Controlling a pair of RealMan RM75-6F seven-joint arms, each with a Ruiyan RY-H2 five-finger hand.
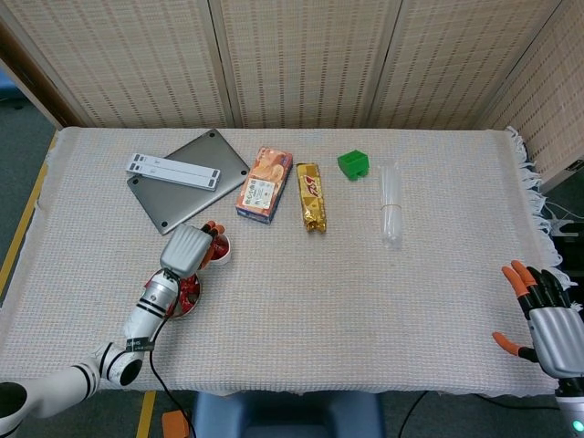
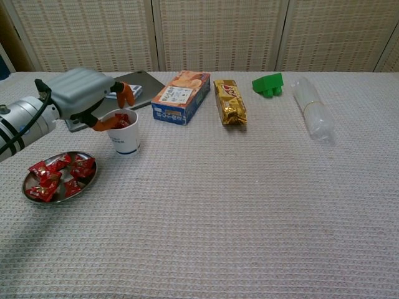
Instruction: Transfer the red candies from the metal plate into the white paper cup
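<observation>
The white paper cup [image 2: 123, 137] stands left of centre with red candies [image 2: 122, 120] showing inside it. My left hand [image 2: 78, 93] hovers just above and left of the cup's rim, fingers apart and nothing held. From the head view the left hand [image 1: 187, 248] hides the left part of the cup [image 1: 221, 248]. The metal plate [image 2: 60, 200] lies nearer the front edge and holds several red candies [image 2: 73, 168]. My right hand [image 1: 546, 315] stays at the table's front right corner, fingers spread and holding nothing.
A grey laptop [image 1: 187, 178] with a white strip [image 1: 173, 168] on it lies at the back left. An orange box [image 2: 181, 96], a gold snack bar [image 2: 229, 101], a green block [image 2: 268, 84] and a clear plastic bag [image 2: 312, 112] line the back.
</observation>
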